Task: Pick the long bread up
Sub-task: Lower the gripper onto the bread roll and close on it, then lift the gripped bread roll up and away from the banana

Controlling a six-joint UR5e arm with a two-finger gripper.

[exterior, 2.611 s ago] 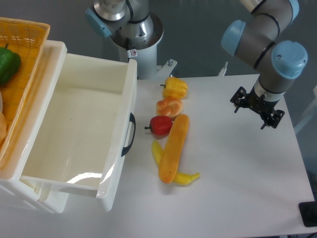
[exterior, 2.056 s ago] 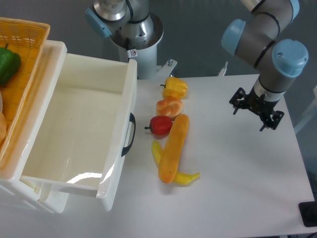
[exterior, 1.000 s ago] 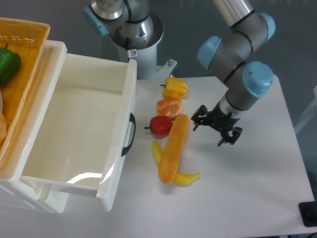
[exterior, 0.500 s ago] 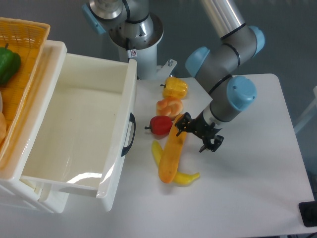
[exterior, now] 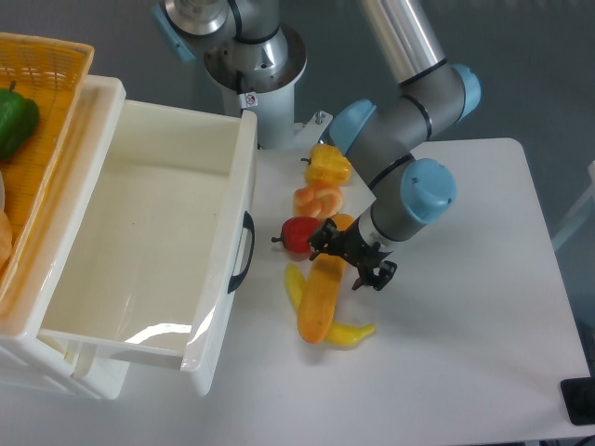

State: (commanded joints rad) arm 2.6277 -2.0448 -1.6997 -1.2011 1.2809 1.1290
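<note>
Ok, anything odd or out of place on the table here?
Only that the long bread lies on top of the banana, crossing it. The hand is open, straddling the bread's upper part. Nothing spilled or damaged.

Single fixed view, set high and angled down — gripper point(exterior: 350, 259) seen mid-frame, table point(exterior: 483, 353) spread beneath, arm's base behind it.

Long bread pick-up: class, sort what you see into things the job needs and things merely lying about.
Needed:
long bread
gripper, open above the loaf

Lying about:
banana
red apple
orange bun
yellow pepper
white bin
green pepper
</note>
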